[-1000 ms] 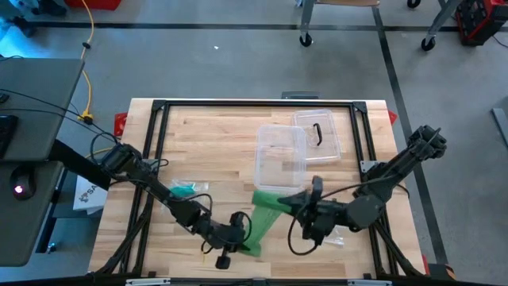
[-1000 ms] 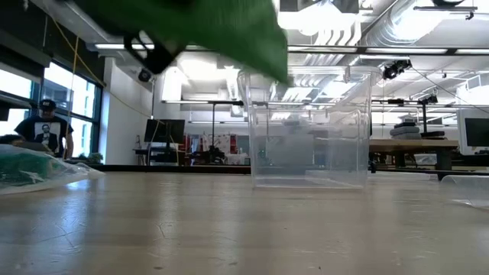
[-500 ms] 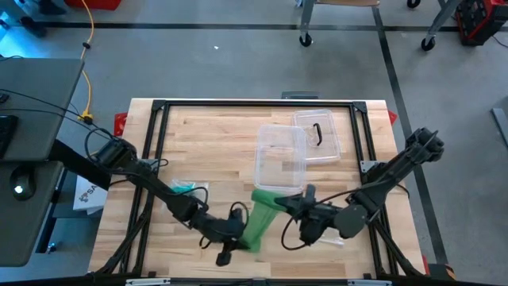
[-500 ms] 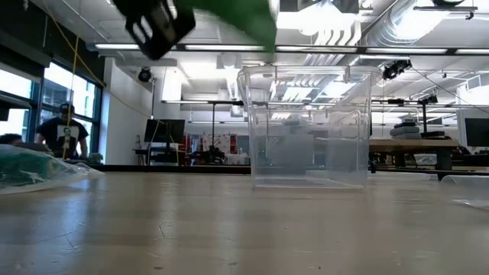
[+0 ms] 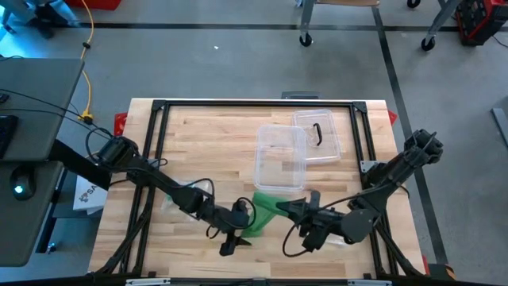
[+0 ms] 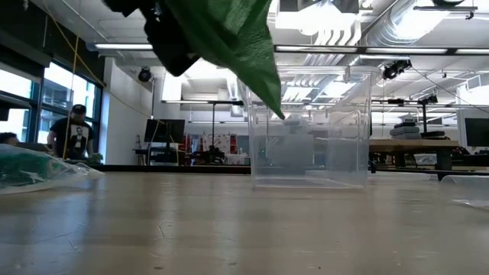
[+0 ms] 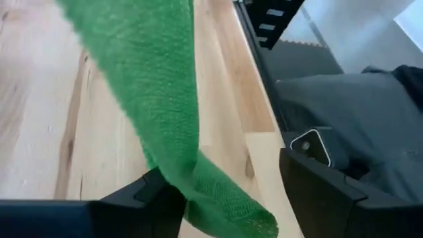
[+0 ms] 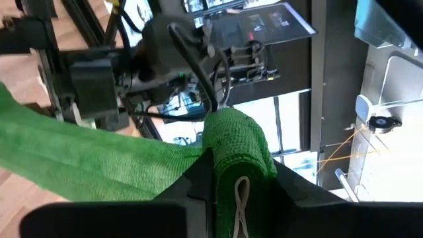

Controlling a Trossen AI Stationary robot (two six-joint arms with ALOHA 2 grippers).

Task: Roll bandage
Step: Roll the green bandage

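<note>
Right wrist: end effector (image 8: 241,192) clamping bandage (image 8: 234,142).

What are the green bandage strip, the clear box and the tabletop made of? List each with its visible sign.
Green bandage strip: woven, probably elastic fabric, matte; a coarse knit texture shows.
Clear box: likely rigid plastic, glossy; the room shows through its walls.
Tabletop: wood, apparently butcher-block planks, smooth; grain and strip seams show.
</note>
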